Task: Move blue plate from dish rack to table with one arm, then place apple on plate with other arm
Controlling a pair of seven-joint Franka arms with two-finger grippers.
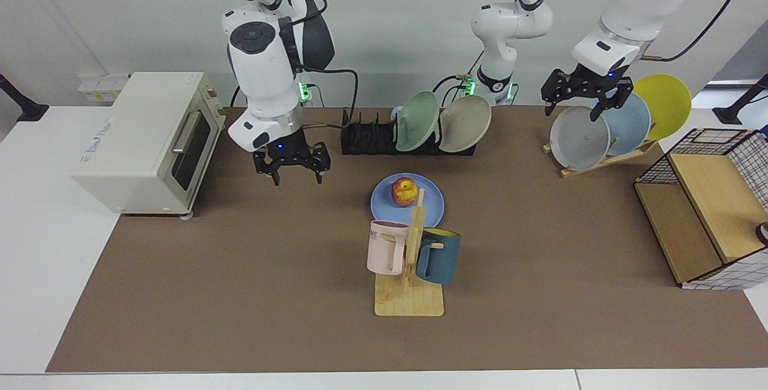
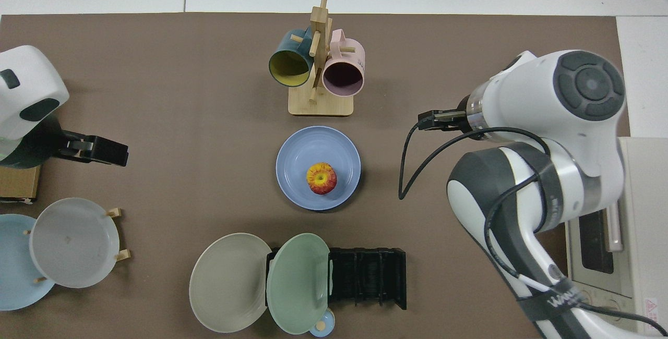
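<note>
The blue plate [image 1: 384, 205] [image 2: 297, 164] lies flat on the brown table [image 1: 240, 288], in front of the black dish rack [image 1: 366, 141] [image 2: 368, 279]. The red and yellow apple [image 1: 404, 192] [image 2: 321, 178] sits on the plate, just off its middle. My right gripper [image 1: 291, 171] hangs open and empty above the table between the toaster oven and the plate, well away from the apple. In the top view the arm's wrist hides part of it. My left gripper [image 1: 570, 111] [image 2: 99, 150] waits open high above the table, in front of the grey plate in the wooden rack.
A green plate [image 1: 415, 121] and a beige plate [image 1: 465, 124] stand in the dish rack. A wooden mug stand [image 1: 409, 270] with a pink and a teal mug stands just in front of the blue plate. A toaster oven [image 1: 144, 138], a wooden plate rack [image 1: 606, 156] and a wire basket [image 1: 714, 210] line the sides.
</note>
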